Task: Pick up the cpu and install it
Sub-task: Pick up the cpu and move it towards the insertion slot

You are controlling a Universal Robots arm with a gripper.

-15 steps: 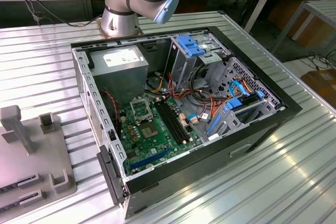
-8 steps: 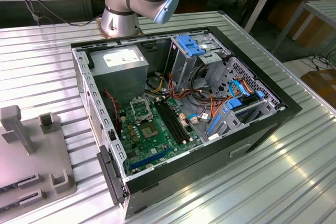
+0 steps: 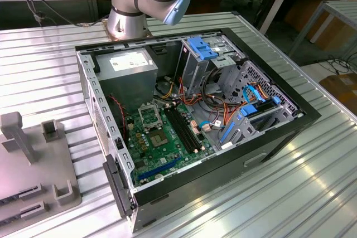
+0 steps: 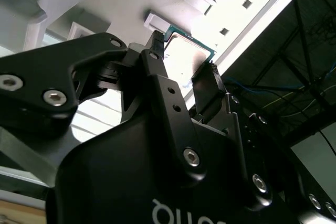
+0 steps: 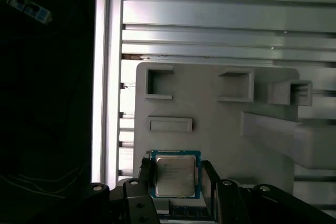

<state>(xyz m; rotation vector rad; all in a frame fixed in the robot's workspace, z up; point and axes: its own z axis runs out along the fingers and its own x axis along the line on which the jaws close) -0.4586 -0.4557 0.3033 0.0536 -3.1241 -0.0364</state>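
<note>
Hold: gripper [image 5: 176,164] clamped on two opposite edges of the cpu [image 5: 176,176].
Position: cpu flat in the grip, above the grey tray [image 5: 210,129].

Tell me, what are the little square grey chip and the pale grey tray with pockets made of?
The small flat square cpu: top looks like dull grey metal, faintly shiny; its blue-green rim looks like circuit board. The pale grey tray with pockets: matte, one even colour, rounded moulded shapes, so probably plastic.
</note>
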